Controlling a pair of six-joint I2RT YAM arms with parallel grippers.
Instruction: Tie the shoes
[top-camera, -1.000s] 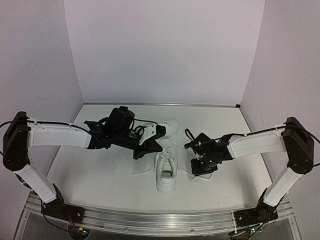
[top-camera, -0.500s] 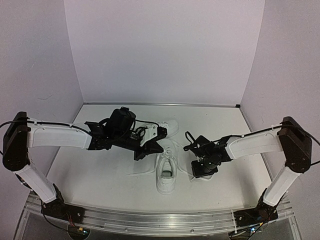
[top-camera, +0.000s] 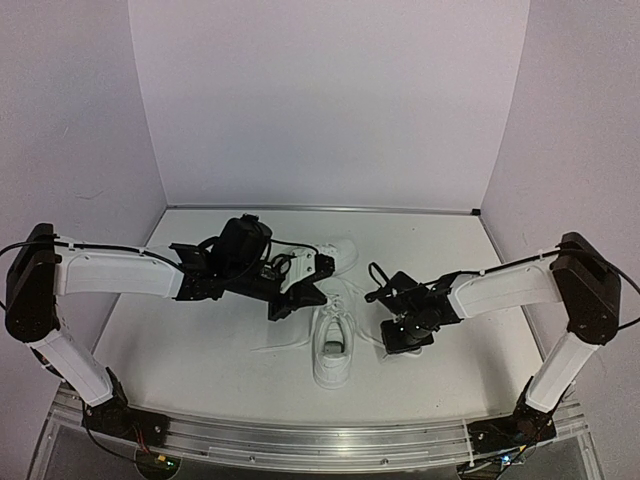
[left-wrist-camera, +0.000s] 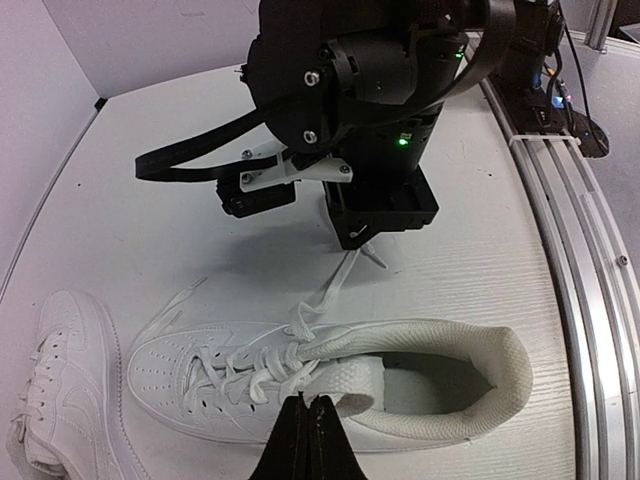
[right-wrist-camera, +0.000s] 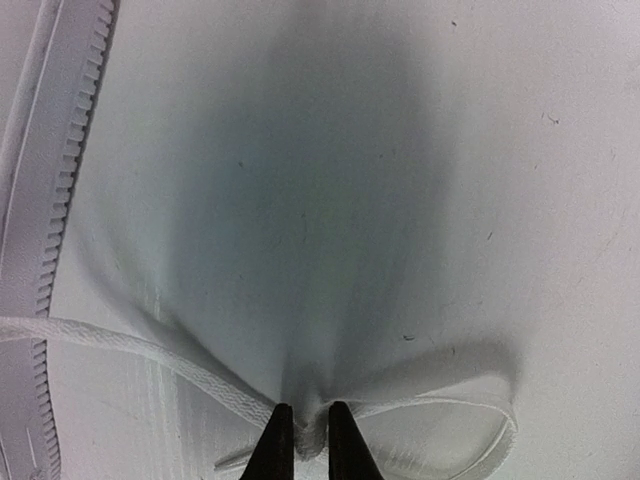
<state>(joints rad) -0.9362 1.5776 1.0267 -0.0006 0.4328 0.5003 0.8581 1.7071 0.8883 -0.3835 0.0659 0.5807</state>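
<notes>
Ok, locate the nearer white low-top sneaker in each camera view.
Top external: the nearer white low-top sneaker sits at centre, between the arms.
Left wrist: the sneaker lies across the lower half, toe left.
Right wrist: only the sneaker's ridged sole edge, far left.
Shared landmark: the right gripper, pinching the sneaker's white lace.

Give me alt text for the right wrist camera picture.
The right gripper pinches a white lace on the pale table, a loop of it lying to the right. A shoe's ribbed sole edge runs down the left side.
</notes>
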